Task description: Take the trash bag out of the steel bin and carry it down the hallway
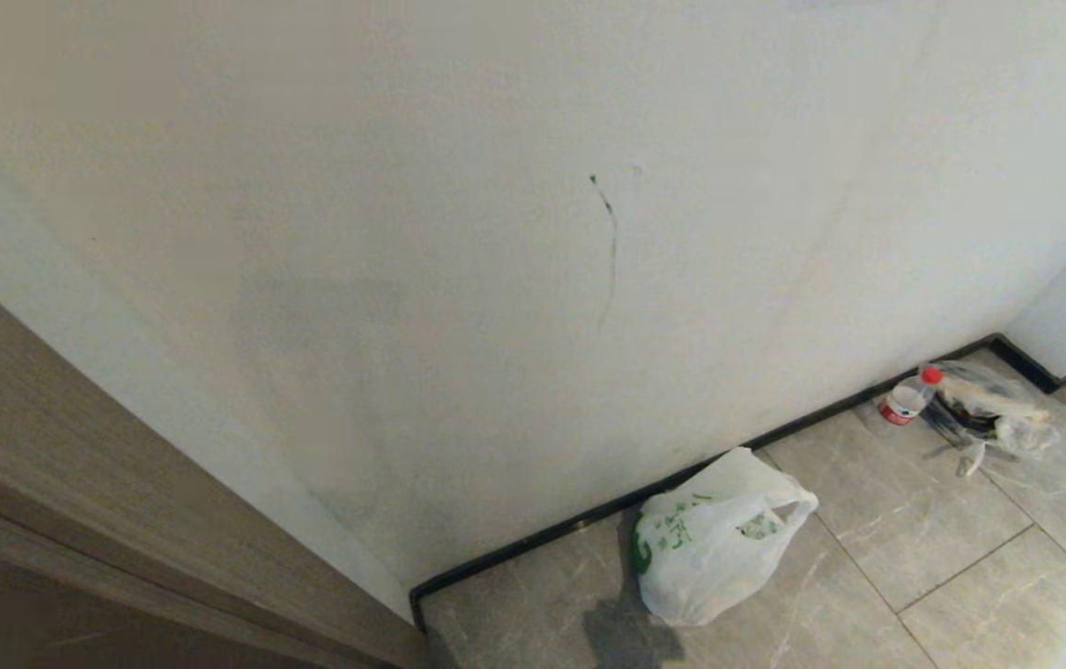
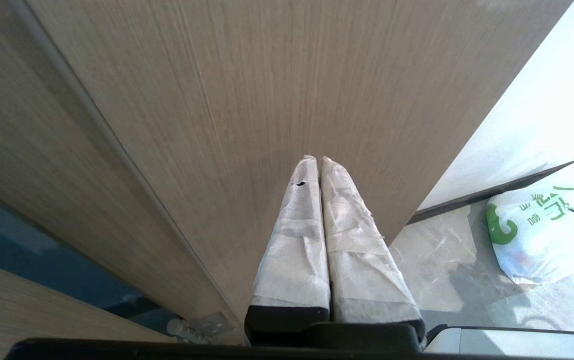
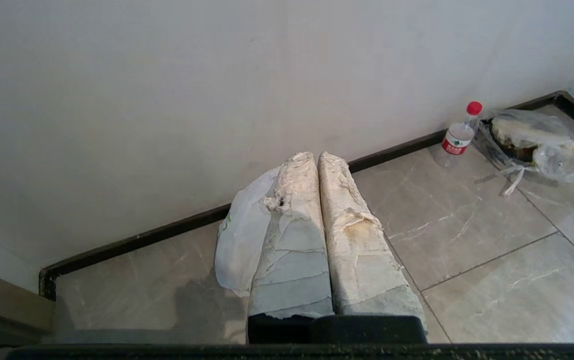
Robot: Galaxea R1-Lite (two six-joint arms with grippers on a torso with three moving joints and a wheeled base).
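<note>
Left gripper (image 2: 317,159): two long tapered fingers (image 2: 294,250) wrapped in white fabric-like tape, fairly clean, one small dark nick near the tip of one. Black base blocks under the wrap, black housing edge along the frame bottom, a light grey panel at lower right.

Right gripper (image 3: 315,156): same shape, fingers (image 3: 362,250) taped white but worn. Wrap is cracked, frayed and peeling at the edges, with yellow-brown stains mid-length and a small hole near one tip. Black base, dusty black housing edge below.
</note>
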